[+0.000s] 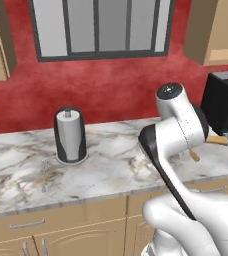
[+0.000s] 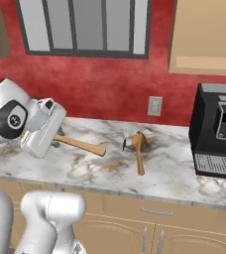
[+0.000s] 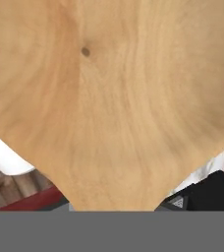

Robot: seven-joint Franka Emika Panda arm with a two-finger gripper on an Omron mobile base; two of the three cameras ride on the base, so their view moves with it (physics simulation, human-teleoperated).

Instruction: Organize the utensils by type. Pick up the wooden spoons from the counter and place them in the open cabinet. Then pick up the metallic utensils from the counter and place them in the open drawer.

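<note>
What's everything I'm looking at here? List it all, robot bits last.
held wooden spoon: one, tan, in the gripper, just over the counter
other wooden spoon: one, tan, lying on the counter left of the coffee machine
metal utensils: two, thin, silver, one on the counter front-left of the paper towel holder, one just left of the other wooden spoon
paper towel holder: one, dark with a white roll, upright on the counter
coffee machine: one, black, counter's right end
counter: one, veined white-grey marble
outlets: two, pale, red wall
window: one, grey-framed, above the counter
wall cabinets: two, tan, upper left and upper right
arm: one, white
gripper: one, shut on the held wooden spoon
</note>
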